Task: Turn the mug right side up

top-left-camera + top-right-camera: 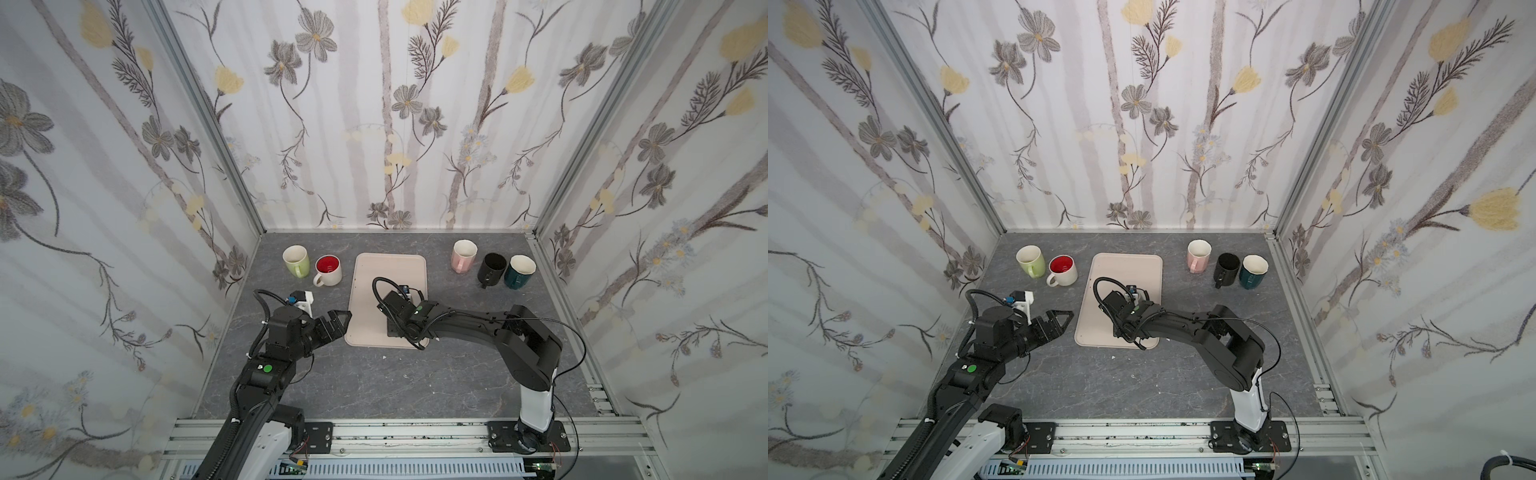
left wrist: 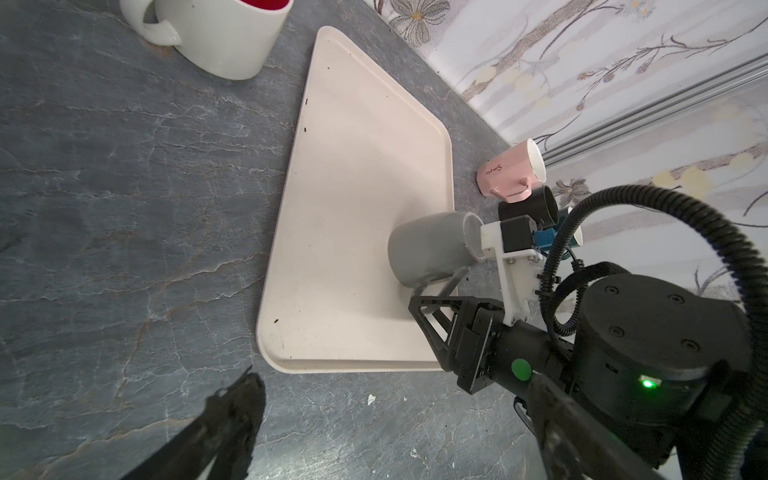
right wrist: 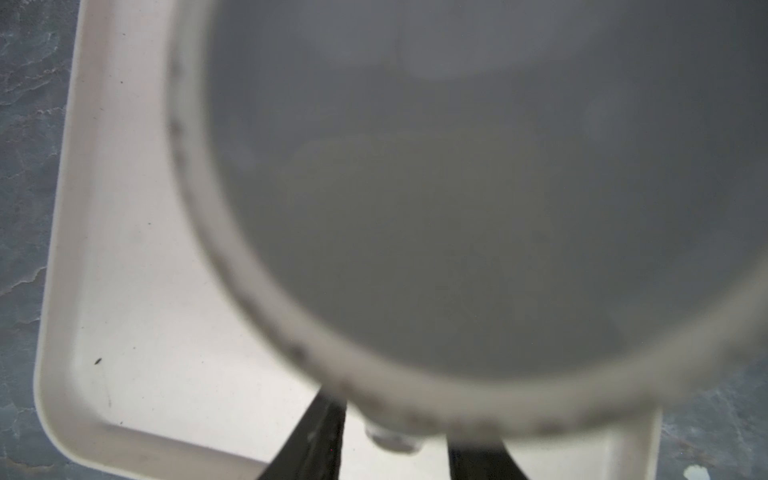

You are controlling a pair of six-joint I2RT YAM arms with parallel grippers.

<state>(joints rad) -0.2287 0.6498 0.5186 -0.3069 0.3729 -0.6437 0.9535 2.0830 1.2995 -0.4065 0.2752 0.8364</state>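
The grey mug (image 2: 430,245) stands upside down on the cream tray (image 2: 353,166), near the tray's right edge, with its base on top. In the right wrist view its base and foot ring fill much of the frame, blurred. My right gripper (image 3: 399,415) points down at it, one finger on each side of the handle with a small gap showing, so it is open. In both top views my right wrist hides the mug. My left gripper (image 1: 336,322) hovers open beside the tray's front left corner, holding nothing.
Left of the tray (image 1: 390,266) stand a green mug (image 1: 296,260) and a white mug with a red inside (image 1: 328,270). To its right stand pink (image 1: 463,256), black (image 1: 491,269) and teal (image 1: 519,271) mugs. Flowered walls enclose the table on three sides.
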